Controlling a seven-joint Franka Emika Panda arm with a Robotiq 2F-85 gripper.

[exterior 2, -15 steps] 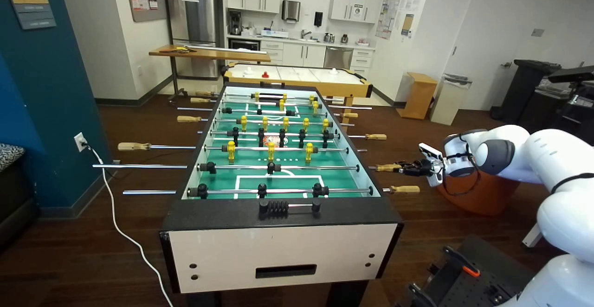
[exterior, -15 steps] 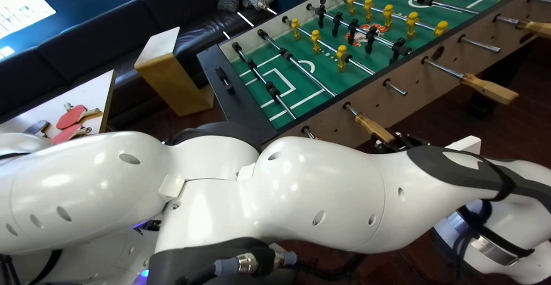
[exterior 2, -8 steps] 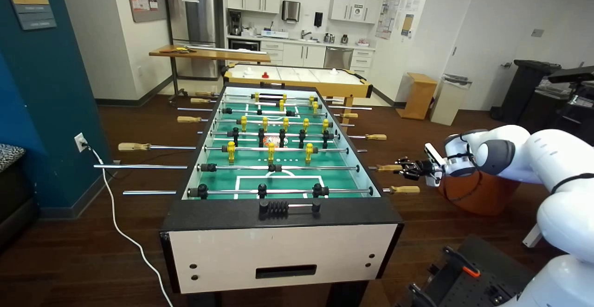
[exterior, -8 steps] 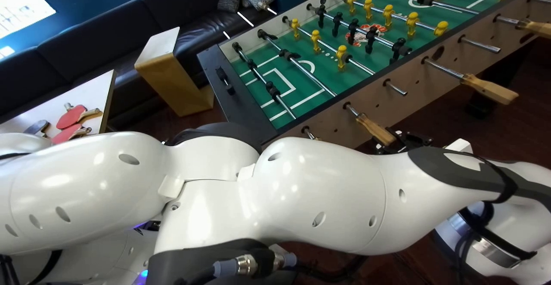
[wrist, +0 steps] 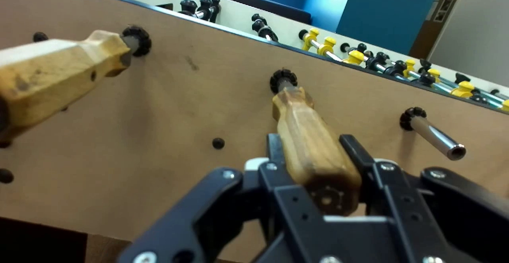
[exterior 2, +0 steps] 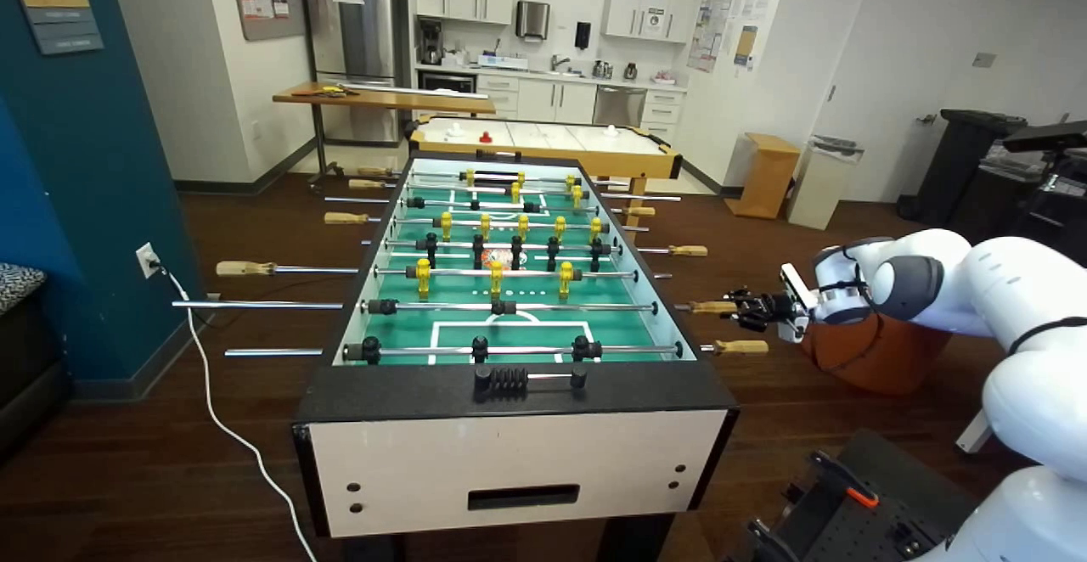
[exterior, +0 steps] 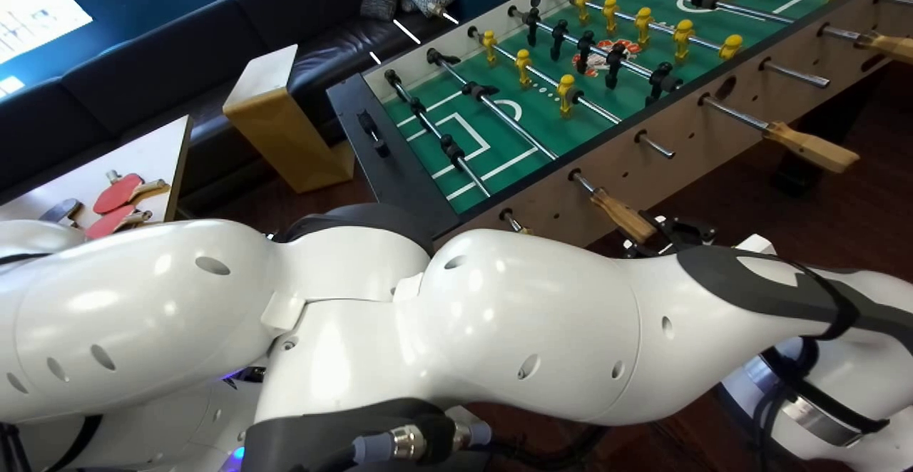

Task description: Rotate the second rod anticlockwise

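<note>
The second rod [exterior: 513, 122] crosses the foosball table near its close end in both exterior views [exterior 2: 577, 307]. Its black players [exterior: 481, 90] stick out sideways. Its wooden handle [wrist: 314, 151] points out of the table side wall. My gripper [wrist: 311, 140] has one black finger on each side of this handle. The left finger lies against it, and the right finger is close along its wide end. In an exterior view my gripper [exterior 2: 732, 307] meets the end of the handle [exterior 2: 701, 307]. In an exterior view the arm partly hides my gripper [exterior: 663, 233].
The first rod's handle [wrist: 59, 76] sticks out to the left of my gripper in the wrist view. A bare metal rod end [wrist: 437, 136] sticks out to the right. The table side wall [wrist: 167, 155] is straight ahead. A longer handle [exterior: 809, 147] projects farther along.
Since a second ago my gripper has rolled around the handle's axis. The second rod's players have turned with it and now stick out sideways. Over the last half second almost nothing has moved.
</note>
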